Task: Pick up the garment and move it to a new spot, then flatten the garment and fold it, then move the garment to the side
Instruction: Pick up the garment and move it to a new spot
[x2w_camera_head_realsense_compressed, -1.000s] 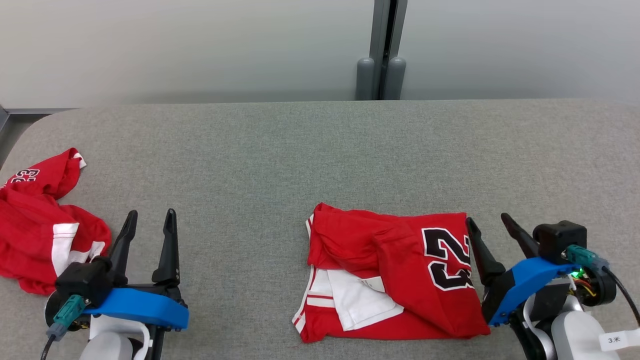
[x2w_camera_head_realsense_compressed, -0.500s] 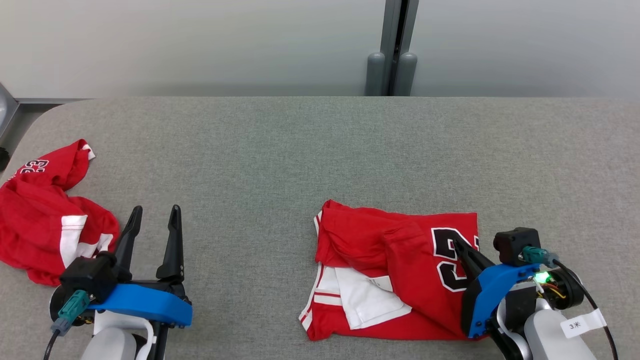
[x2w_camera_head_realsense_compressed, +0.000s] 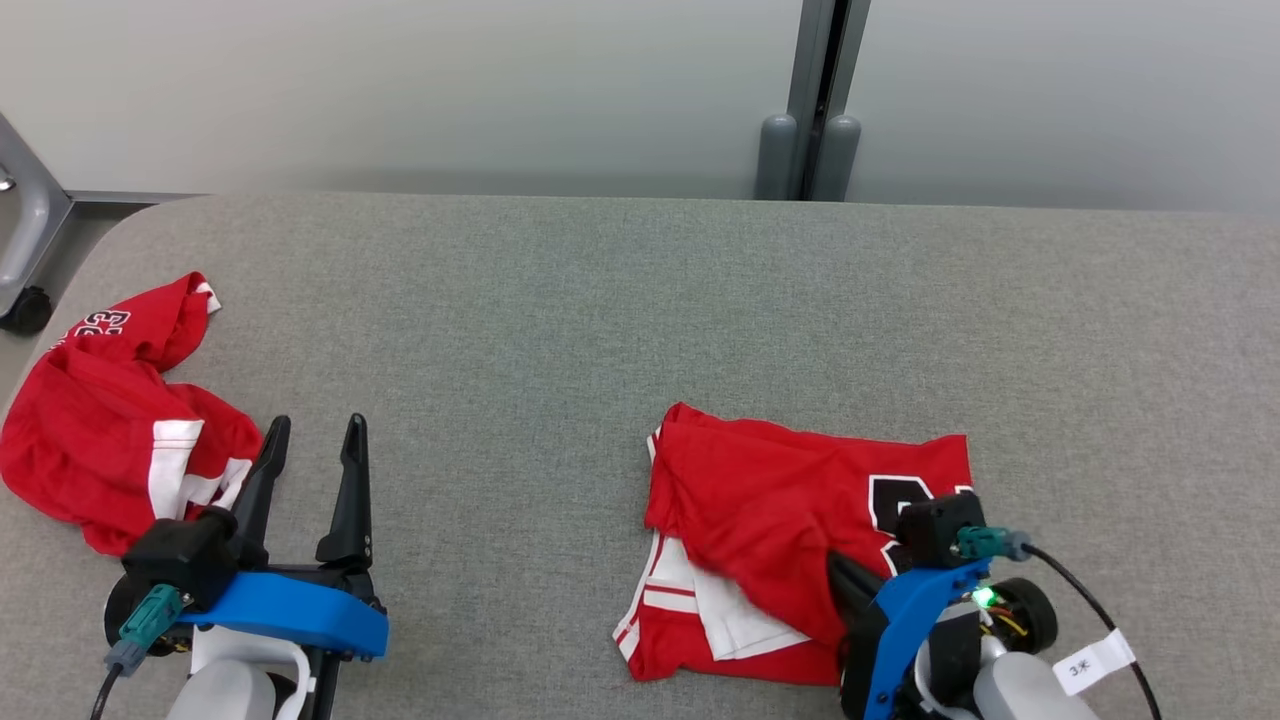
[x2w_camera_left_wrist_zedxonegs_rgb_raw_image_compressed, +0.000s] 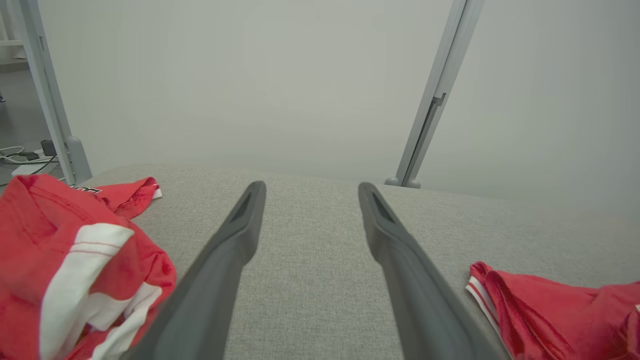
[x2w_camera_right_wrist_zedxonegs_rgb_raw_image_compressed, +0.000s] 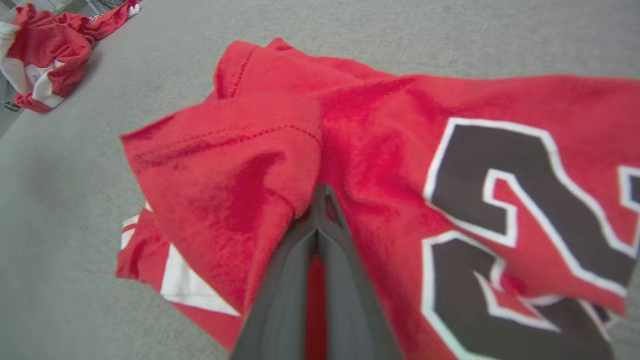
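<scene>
We see the jersey (x2w_camera_head_realsense_compressed: 790, 500) lying crumpled on the right half of the grey table (x2w_camera_head_realsense_compressed: 600, 300), number side up, with white cloth showing at its near left corner. Our right gripper (x2w_camera_right_wrist_zedxonegs_rgb_raw_image_compressed: 322, 192) sits over its near edge, fingers pressed together and pinching a raised fold of the red cloth. Our left gripper (x2w_camera_head_realsense_compressed: 315, 425) hovers over the table with its fingers spread apart, just beside a second red garment (x2w_camera_head_realsense_compressed: 110, 440) heaped at the left edge.
</scene>
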